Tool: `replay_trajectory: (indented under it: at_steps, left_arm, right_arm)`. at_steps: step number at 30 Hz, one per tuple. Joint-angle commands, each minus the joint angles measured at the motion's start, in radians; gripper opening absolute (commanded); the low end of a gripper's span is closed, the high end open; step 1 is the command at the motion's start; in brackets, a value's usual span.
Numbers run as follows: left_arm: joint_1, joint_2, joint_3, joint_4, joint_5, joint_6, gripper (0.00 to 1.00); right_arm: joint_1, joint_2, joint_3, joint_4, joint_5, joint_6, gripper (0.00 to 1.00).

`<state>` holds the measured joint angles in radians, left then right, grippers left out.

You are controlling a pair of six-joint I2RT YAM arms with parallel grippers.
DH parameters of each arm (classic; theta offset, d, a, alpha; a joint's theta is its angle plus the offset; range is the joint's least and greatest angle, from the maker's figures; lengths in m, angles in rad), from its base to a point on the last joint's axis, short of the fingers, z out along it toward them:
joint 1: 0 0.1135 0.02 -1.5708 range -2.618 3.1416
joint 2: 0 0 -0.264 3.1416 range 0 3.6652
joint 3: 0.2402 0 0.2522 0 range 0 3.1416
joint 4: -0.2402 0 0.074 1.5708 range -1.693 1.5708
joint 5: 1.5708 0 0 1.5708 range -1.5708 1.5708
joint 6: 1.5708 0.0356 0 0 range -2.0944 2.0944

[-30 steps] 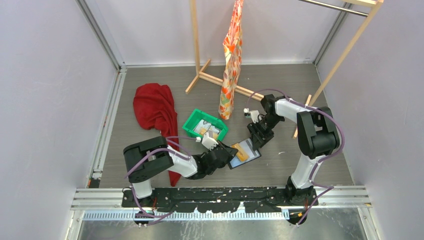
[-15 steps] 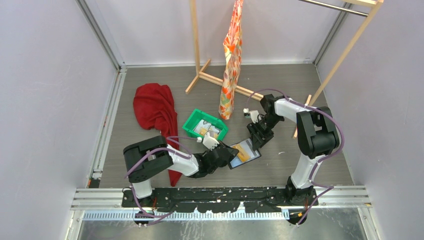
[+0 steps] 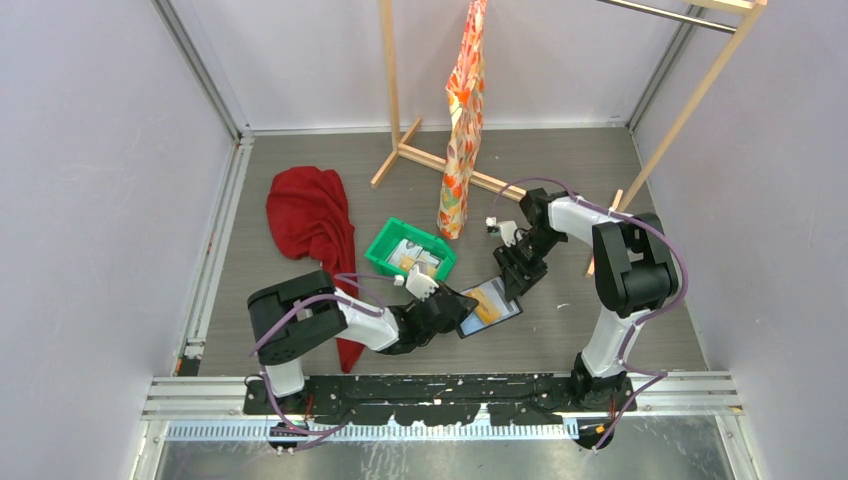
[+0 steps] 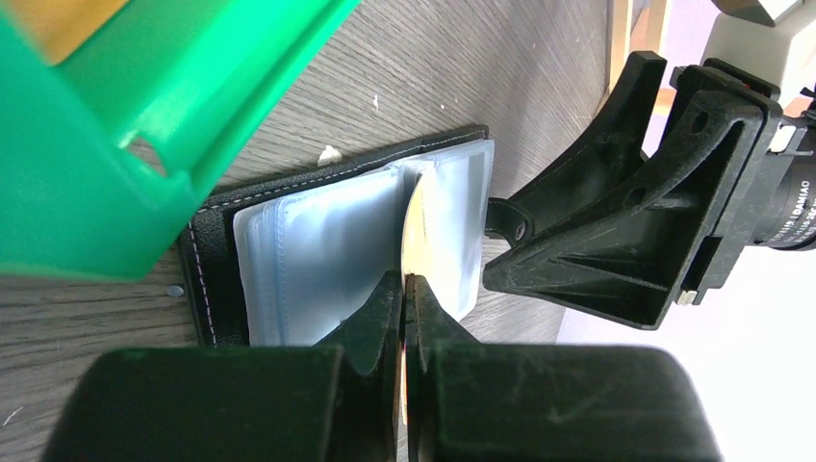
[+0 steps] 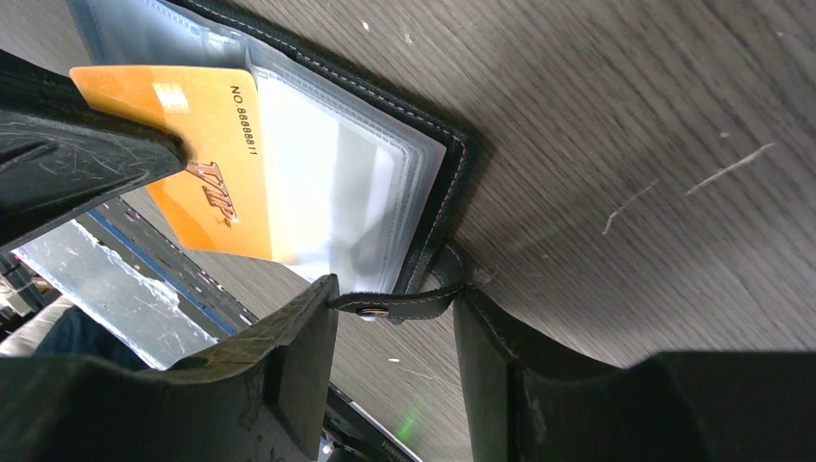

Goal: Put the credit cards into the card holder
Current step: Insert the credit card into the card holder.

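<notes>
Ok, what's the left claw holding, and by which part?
The left claw pinches the thin orange-yellow plastic card by one edge, the opposite edge reaching the clear sleeves of the small black folding card holder.

A robotics lab cell: plain walls point(image 3: 90, 200) and aluminium rails point(image 3: 215, 240) enclose the tabletop point(image 3: 560, 170), robot arms point(image 3: 620, 260) bolted along its edge.

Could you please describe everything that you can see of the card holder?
The card holder is a black, leather-like folding wallet with pale stitching, lying open and flat on the wood-grain table near the green tray. Clear blue-grey plastic sleeves fan out inside. Its snap tab sits between the right tool's parted fingers. The left tool holds an orange card over the sleeves.
</notes>
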<state>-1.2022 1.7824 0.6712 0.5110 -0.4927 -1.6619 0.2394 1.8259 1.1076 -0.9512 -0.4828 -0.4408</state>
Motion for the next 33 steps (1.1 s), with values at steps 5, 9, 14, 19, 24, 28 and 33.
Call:
replay_trajectory:
  at_steps: [5, 9, 14, 19, 24, 28, 33]
  left_arm:
    - [0.007, 0.054, 0.027, -0.051, 0.062, -0.002, 0.00]
    - [0.007, 0.058, 0.032, -0.058, 0.069, -0.010, 0.00]
    - [0.015, 0.063, 0.039, -0.064, 0.082, -0.013, 0.00]
    - [0.032, 0.098, 0.058, -0.035, 0.138, -0.012, 0.00]
    - [0.042, 0.094, 0.073, -0.086, 0.177, -0.013, 0.20]
    - [0.049, 0.056, 0.077, -0.159, 0.185, -0.009, 0.38]
    - [0.057, 0.024, 0.101, -0.263, 0.194, 0.007, 0.50]
  right_arm:
    - [0.018, 0.031, 0.004, 0.024, 0.013, -0.007, 0.52]
    - [0.022, 0.033, 0.005, 0.023, 0.015, -0.007, 0.52]
    - [0.025, 0.035, 0.006, 0.021, 0.014, -0.008, 0.52]
    - [0.026, 0.033, 0.006, 0.022, 0.014, -0.008, 0.52]
    - [0.025, 0.030, 0.005, 0.021, 0.015, -0.008, 0.52]
    - [0.025, 0.028, 0.006, 0.020, 0.018, -0.009, 0.52]
    - [0.025, 0.006, 0.005, 0.025, 0.015, -0.009, 0.52]
